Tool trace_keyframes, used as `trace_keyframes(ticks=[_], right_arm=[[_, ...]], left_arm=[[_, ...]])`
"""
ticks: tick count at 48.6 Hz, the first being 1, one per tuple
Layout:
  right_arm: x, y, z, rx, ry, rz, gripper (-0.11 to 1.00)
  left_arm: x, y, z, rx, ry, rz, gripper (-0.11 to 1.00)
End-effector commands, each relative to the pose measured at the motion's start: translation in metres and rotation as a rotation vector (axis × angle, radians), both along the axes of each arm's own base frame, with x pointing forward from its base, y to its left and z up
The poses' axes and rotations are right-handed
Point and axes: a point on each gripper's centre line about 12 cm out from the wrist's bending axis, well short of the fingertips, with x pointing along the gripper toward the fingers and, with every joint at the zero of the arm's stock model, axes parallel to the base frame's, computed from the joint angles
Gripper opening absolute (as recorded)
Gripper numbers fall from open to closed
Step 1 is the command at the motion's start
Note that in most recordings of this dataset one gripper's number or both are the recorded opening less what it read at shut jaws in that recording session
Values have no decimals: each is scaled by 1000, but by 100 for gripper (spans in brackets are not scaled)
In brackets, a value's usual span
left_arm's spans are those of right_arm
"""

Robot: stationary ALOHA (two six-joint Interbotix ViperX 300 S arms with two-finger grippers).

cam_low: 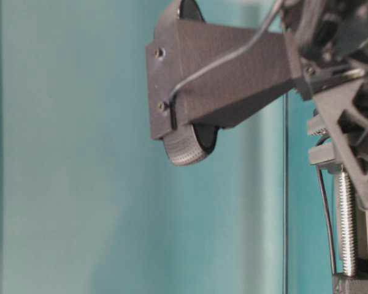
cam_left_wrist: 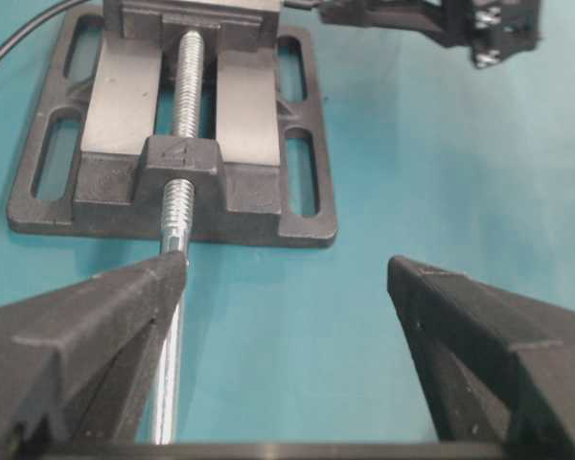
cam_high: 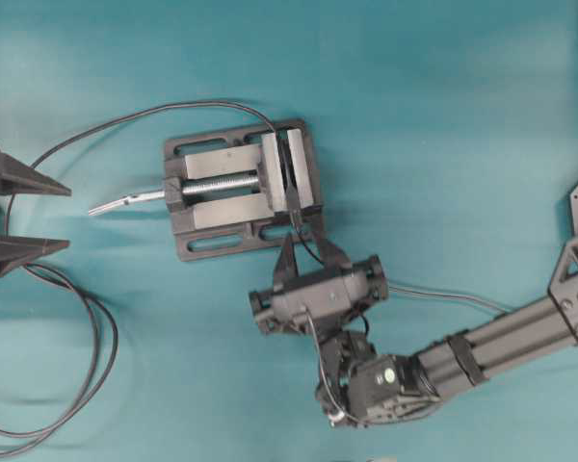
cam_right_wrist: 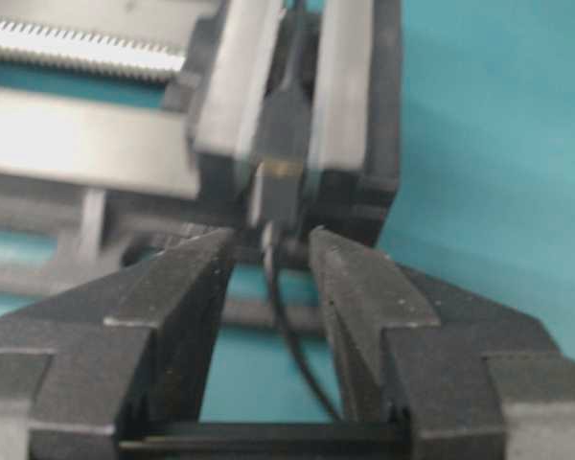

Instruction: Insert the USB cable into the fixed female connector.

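Observation:
The fixed female connector (cam_right_wrist: 286, 115) is clamped upright between the vise jaws; in the overhead view it (cam_high: 291, 178) sits at the vise's right end. The USB cable's black plug (cam_right_wrist: 276, 196) sits against the connector's lower end and looks seated in it. The thin USB cable (cam_right_wrist: 289, 326) runs back between my right gripper's fingers without being pinched, and trails off to the right in the overhead view (cam_high: 443, 295). My right gripper (cam_right_wrist: 271, 240) (cam_high: 306, 245) is open just below the vise. My left gripper (cam_high: 67, 218) (cam_left_wrist: 287, 268) is open and empty at the far left.
The grey metal vise (cam_high: 222, 212) (cam_left_wrist: 115, 192) stands mid-table, its screw handle (cam_high: 125, 200) pointing left toward my left gripper. The long dark cable (cam_high: 87, 366) loops at the lower left and arcs over to the vise top. The table-level view shows arm parts and, at the right edge, part of the vise and a cable.

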Motion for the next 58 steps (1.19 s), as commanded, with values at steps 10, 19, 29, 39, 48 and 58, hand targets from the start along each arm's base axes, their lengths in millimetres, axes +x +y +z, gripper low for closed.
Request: trace_keyframes(ticks=[10, 19, 29, 39, 48, 58], right_arm=[[1, 9, 23, 27, -54, 13, 46], [-9, 5, 24, 56, -40, 51, 46], [-30, -4, 35, 91, -38, 105, 46], [-56, -14, 49, 90, -32, 157, 46], [-69, -12, 65, 131, -95, 303, 45], [-85, -10, 70, 184, -159, 483, 45]], left_arm=[[2, 0, 5, -7, -14, 6, 99], [3, 0, 5, -6, -15, 5, 99], [2, 0, 5, -7, -14, 6, 99], [3, 0, 5, -6, -14, 5, 99], [2, 0, 5, -7, -14, 6, 99], [2, 0, 5, -7, -14, 6, 99]])
